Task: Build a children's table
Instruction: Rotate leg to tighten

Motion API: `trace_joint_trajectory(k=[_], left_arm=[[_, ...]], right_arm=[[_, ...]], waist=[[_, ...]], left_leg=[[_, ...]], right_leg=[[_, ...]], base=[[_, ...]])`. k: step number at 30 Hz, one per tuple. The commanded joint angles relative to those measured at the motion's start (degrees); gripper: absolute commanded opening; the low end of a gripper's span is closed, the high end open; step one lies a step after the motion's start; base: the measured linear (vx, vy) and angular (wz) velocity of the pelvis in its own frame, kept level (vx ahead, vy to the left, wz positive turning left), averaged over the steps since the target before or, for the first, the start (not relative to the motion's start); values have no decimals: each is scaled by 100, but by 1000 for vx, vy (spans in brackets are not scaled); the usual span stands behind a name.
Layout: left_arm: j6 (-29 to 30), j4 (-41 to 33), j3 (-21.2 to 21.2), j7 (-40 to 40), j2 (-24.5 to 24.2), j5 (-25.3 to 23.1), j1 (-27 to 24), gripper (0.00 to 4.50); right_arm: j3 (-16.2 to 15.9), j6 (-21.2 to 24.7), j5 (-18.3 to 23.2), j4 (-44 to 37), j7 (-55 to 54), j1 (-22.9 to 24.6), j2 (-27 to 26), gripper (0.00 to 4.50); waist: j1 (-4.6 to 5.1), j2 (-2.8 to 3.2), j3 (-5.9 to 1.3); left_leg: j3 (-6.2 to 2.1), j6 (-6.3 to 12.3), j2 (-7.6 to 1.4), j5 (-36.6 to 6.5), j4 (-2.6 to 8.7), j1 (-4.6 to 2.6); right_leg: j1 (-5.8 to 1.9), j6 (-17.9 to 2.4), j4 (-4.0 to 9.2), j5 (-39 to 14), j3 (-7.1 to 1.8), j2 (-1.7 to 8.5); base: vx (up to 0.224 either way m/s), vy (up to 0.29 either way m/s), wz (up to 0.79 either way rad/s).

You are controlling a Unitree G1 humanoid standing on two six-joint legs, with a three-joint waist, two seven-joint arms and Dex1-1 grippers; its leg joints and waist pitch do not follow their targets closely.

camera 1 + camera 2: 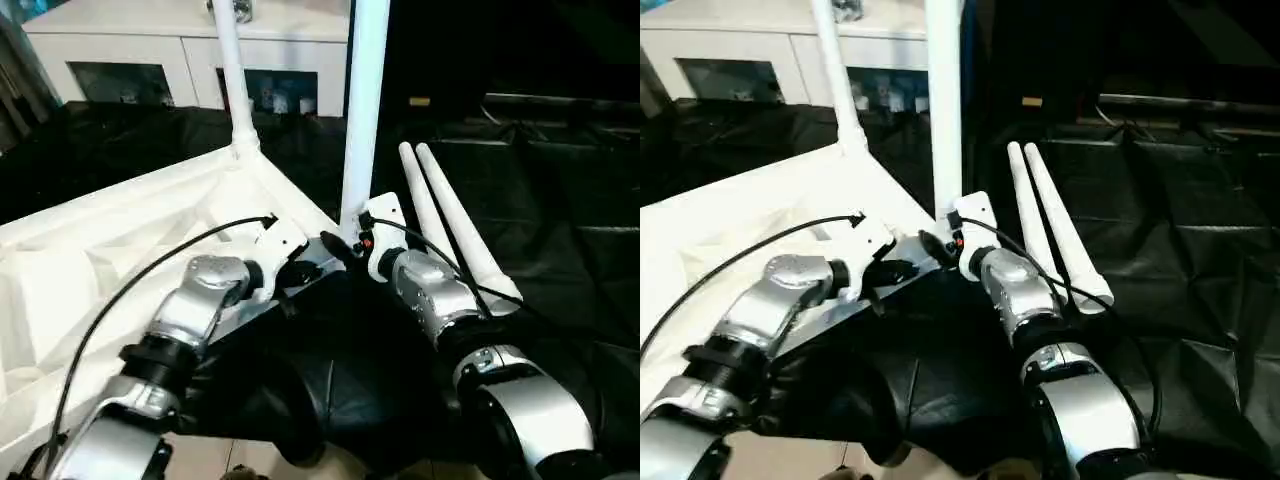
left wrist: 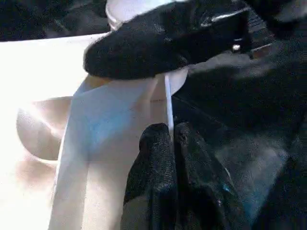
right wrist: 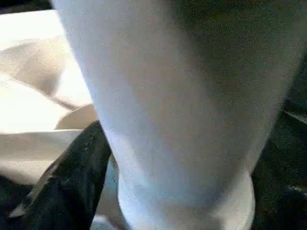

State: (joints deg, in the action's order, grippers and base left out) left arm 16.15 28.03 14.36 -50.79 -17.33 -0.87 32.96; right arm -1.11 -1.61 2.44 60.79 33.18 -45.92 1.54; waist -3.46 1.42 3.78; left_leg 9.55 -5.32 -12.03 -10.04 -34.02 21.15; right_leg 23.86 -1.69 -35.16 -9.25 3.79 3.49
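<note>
The white tabletop [image 1: 120, 250] lies upside down at the left, its ribbed underside facing up. One white leg [image 1: 232, 90] stands upright in the far corner socket. A second leg [image 1: 362, 120] stands upright in the near corner socket. Two loose legs [image 1: 455, 225] lie side by side on the black cloth to the right. My left gripper [image 2: 171, 132] is shut on the thin rim wall of the tabletop just beside the near socket. My right gripper [image 1: 345, 243] sits at the base of the near upright leg [image 3: 182, 110], open, with a finger [image 3: 72, 182] alongside the leg.
A black cloth [image 1: 560, 200] covers the floor to the right and front. A white cabinet [image 1: 180, 50] with glass doors stands behind the tabletop. A black cable [image 1: 130, 285] runs along my left forearm.
</note>
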Motion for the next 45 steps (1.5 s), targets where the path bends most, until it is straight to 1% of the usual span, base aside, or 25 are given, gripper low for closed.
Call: trace_joint_trajectory(k=[1, 4, 5, 6, 7, 9, 12, 14, 15, 17, 20, 23, 25, 26, 28, 30, 32, 33, 34, 35, 37, 38, 42, 44, 45], left_arm=[[-361, -377, 229, -483, 61, 135, 11, 0], [-515, -581, 328, -972, -209, 216, -159, 0], [-512, -649, 348, -1092, -284, 248, -207, 0], [-561, -728, 369, -1241, -365, 292, -262, 0], [-599, -814, 381, -1406, -440, 359, -318, 0], [-562, -925, 400, -1602, -559, 415, -389, 0], [-680, -966, 424, -1858, -694, 446, -452, 0], [-828, -991, 467, -2107, -824, 459, -511, 0], [-850, -1002, 476, -2169, -853, 468, -526, 0], [-848, -1023, 473, -2232, -863, 509, -546, 0], [-785, -1095, 463, -2305, -869, 591, -591, 0], [-780, -1115, 465, -2305, -865, 597, -609, 0], [-793, -1105, 468, -2283, -846, 589, -612, 0], [-807, -1097, 464, -2268, -836, 588, -615, 0], [-727, -1031, 385, -2039, -725, 576, -586, 0], [-622, -903, 261, -1677, -566, 521, -504, 0], [-484, -747, 131, -1169, -378, 404, -379, 0], [-387, -660, 62, -854, -263, 327, -304, 0], [-387, -660, 62, -854, -263, 327, -304, 0], [-301, -590, 9, -600, -171, 267, -243, 0], [-99, -367, -133, 101, 91, 136, -79, 0], [-5, -278, -189, 379, 209, 100, -20, 0], [111, -140, -207, 879, 432, -51, 53, 0], [68, -139, -150, 914, 453, -112, 55, 0], [34, -184, -111, 861, 441, -135, 34, 0]], right_arm=[[-318, -122, -128, -26, 520, -71, -35, 387], [-506, -309, -120, -211, 1511, 91, 258, 387], [-534, -325, -85, -285, 1800, 141, 337, 387], [-567, -299, -27, -394, 2143, 204, 428, 387], [-607, -281, 13, -506, 2463, 265, 524, 387], [-687, -261, 52, -672, 2938, 360, 686, 387], [-817, -216, 98, -872, 3517, 484, 907, 387], [-953, -183, 136, -1109, 4040, 637, 1117, 387], [-986, -154, 151, -1204, 4217, 695, 1180, 387], [-1019, -70, 187, -1343, 4416, 773, 1246, 372], [-1050, 41, 224, -1547, 4574, 892, 1294, 344], [-1037, 96, 228, -1586, 4532, 926, 1270, 334], [-1031, 126, 232, -1597, 4491, 954, 1245, 305], [-1036, 153, 243, -1621, 4470, 975, 1237, 305], [-979, 228, 252, -1578, 4169, 1020, 1134, 293], [-880, 219, 213, -1450, 3696, 1029, 991, 281], [-753, 163, 59, -1145, 2821, 932, 799, 280], [-673, 162, -6, -990, 2313, 869, 680, 279], [-673, 162, -6, -990, 2313, 869, 680, 278], [-611, 190, -41, -888, 1912, 823, 586, 278], [-472, 251, -48, -636, 1091, 692, 312, 277], [-380, 292, -30, -500, 641, 609, 156, 277], [-171, 311, -51, -89, -552, 308, -306, 277], [-240, 185, -161, 30, -739, 197, -453, 277], [-257, 135, -169, 56, -697, 165, -502, 312]], waist=[[-8, 59, -475], [-24, 51, -472], [-44, 55, -468], [-40, 37, -469], [-56, 46, -474], [-103, 18, -472], [-151, 1, -448], [-178, -34, -448], [-181, -23, -440], [-197, -21, -428], [-193, -26, -436], [-178, -32, -438], [-176, -33, -442], [-176, -21, -440], [-169, -9, -442], [-152, -15, -435], [-136, -19, -429], [-114, -18, -418], [-97, -28, -424], [-88, -21, -430], [-50, -6, -424], [-45, -13, -431], [-5, 2, -440], [6, -1, -437], [0, -33, -444]], left_leg=[[0, 227, -85, -1227, 359, -31], [18, 301, -97, -1222, 349, -35], [18, 331, -114, -1212, 352, -33], [25, 350, -116, -1195, 351, -33], [24, 384, -125, -1165, 349, -35], [27, 429, -130, -1132, 348, -37], [40, 419, -120, -1213, 347, -54], [34, 393, -121, -1247, 357, -55], [33, 386, -127, -1244, 364, -55], [39, 370, -130, -1324, 365, -86], [21, 327, -125, -1295, 379, -56], [23, 315, -113, -1244, 373, -51], [25, 319, -111, -1215, 367, -54], [24, 322, -112, -1206, 369, -54], [21, 320, -119, -1220, 374, -56], [18, 239, -100, -1258, 378, -59], [19, 206, -91, -1267, 377, -57], [7, 118, -80, -1352, 387, -67], [3, 96, -70, -1350, 388, -64], [-7, 75, -73, -1310, 391, -57], [3, 56, -67, -1362, 380, -92], [0, 62, -54, -1384, 373, -90], [-9, 69, -57, -1334, 379, -72], [-9, 69, -56, -1359, 384, -63], [0, 103, -65, -1366, 383, -58]], right_leg=[[-364, -1289, 397, -1166, -231, 395], [-365, -1384, 380, -1028, -227, 381], [-368, -1396, 368, -1008, -228, 388], [-363, -1413, 365, -985, -228, 381], [-361, -1441, 359, -938, -230, 385], [-364, -1451, 345, -961, -232, 391], [-346, -1371, 395, -1278, -234, 391], [-345, -1253, 412, -1525, -239, 398], [-330, -1233, 417, -1594, -242, 399], [-301, -1193, 448, -1764, -248, 394], [-331, -1128, 441, -1862, -240, 398], [-329, -1109, 446, -1840, -241, 393], [-326, -1103, 448, -1846, -242, 395], [-324, -1106, 452, -1840, -238, 389], [-318, -1118, 446, -1807, -236, 384], [-321, -1113, 462, -1855, -234, 389], [-318, -1066, 470, -1959, -235, 391], [-312, -982, 494, -2213, -232, 400], [-323, -962, 494, -2246, -225, 393], [-331, -932, 490, -2249, -222, 403], [-293, -943, 516, -2247, -228, 393], [-307, -928, 518, -2290, -223, 397], [-295, -938, 513, -2216, -224, 403], [-298, -947, 509, -2141, -221, 397], [-305, -970, 497, -1974, -230, 400]], base=[[0, 0, 0], [0, 0, 0], [0, 0, 0], [0, 0, 0], [0, 0, 0], [0, 0, 0], [0, 0, 0], [0, 0, 0], [0, 0, 0], [0, 0, 0], [0, 0, 0], [0, 0, 0], [0, 0, 0], [0, 0, 0], [0, 0, 0], [0, 0, 0], [0, 0, 0], [0, 0, 0], [0, 0, 0], [0, 0, 0], [0, 0, 0], [0, 0, 0], [0, 0, 0], [0, 0, 0], [0, 0, 0]])
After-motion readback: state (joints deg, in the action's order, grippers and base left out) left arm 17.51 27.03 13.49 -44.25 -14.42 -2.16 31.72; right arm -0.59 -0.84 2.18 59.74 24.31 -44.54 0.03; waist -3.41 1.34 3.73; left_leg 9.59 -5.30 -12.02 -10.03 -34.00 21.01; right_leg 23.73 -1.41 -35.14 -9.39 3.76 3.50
